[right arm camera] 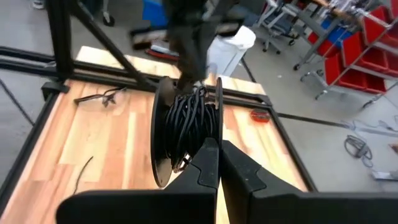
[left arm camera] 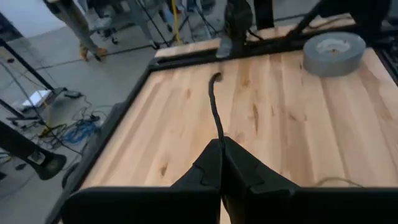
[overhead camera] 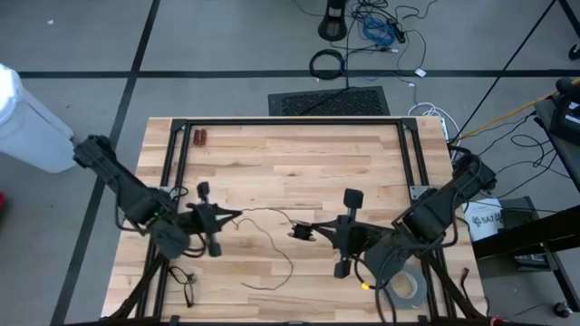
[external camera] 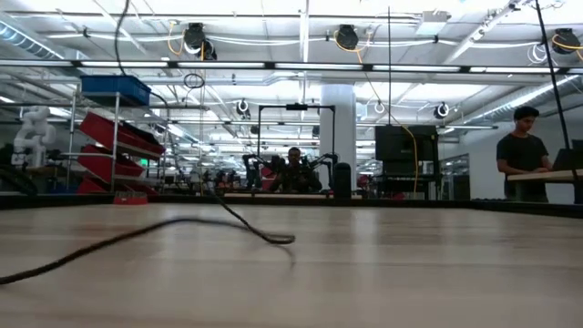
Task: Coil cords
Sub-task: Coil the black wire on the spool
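Observation:
The thin black cord (overhead camera: 263, 214) lies in loose strands on the wooden table (overhead camera: 290, 163), and one strand shows in the low view (external camera: 228, 219). Part of it is wound on a small black spool (right arm camera: 186, 127) between two thin discs; the spool also shows in the high view (overhead camera: 301, 233). My left gripper (overhead camera: 237, 217) is shut on a loose strand at the table's left. My right gripper (overhead camera: 314, 232) is shut on the spool near the table's middle. My left gripper pinches a single strand of the cord (left arm camera: 219, 138) between its two fingertips. The fingers lie level, pointing toward the table's right, along the cord. The strand runs on from the tips toward the right arm, slack over the table. My right gripper pinches the rim of one of the spool's thin discs (right arm camera: 219, 127) between its two fingertips. The fingers come level from the table's right side. The spool stands on edge in front of them with the wound cord beside the tips. Whether it rests on the table, I cannot tell.
A grey tape roll (overhead camera: 405, 288) lies at the near right, by the right arm. A pair of glasses (overhead camera: 183, 277) lies at the near left. A small red thing (overhead camera: 199, 138) lies at the far left. A black frame (overhead camera: 290, 121) edges the table.

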Robot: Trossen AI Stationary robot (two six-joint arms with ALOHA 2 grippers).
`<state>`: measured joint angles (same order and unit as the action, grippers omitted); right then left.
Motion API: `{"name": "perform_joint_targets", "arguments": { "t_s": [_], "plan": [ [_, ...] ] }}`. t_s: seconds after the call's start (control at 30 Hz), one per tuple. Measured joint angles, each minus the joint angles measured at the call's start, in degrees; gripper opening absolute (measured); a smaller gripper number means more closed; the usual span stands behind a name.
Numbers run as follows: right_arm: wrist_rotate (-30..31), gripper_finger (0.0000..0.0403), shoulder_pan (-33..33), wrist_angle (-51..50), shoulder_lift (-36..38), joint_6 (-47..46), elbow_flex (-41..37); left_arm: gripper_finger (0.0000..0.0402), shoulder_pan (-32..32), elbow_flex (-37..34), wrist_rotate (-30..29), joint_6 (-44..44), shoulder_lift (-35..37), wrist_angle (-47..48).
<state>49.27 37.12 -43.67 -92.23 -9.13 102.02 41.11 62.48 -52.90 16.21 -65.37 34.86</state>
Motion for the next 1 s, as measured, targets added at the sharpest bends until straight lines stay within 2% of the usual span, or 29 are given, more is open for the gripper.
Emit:
{"name": "perform_joint_targets", "arguments": {
  "t_s": [0.17, 0.3, 0.5, 0.73, 1.0],
  "plan": [
    [-0.4, 0.0000, -0.5, -0.1, -2.0, -2.4, 0.0, 0.0004, 2.3, 0.0, -2.4, 0.0, 4.2, -1.2],
    [-0.3, 0.0000, -1.5, 0.2, -4.3, -2.5, 0.0, 0.0003, 4.0, 0.0, -2.4, -1.1, 4.5, -5.9],
    [0.4, 0.0000, -3.8, 1.7, -7.6, -2.4, 0.0, 0.0003, 6.0, 0.0, -2.0, -6.2, 1.6, -14.5],
    [0.5, 0.0000, -6.7, 2.8, -11.3, -2.6, 0.0, 0.0003, 8.2, 0.0, -1.2, -13.6, -1.6, -31.6],
    [3.3, 0.0000, -10.0, 5.6, -12.8, -5.0, 0.0, 0.0003, 5.5, 0.0, -0.5, -22.9, -9.4, -47.4]
  ]
}}
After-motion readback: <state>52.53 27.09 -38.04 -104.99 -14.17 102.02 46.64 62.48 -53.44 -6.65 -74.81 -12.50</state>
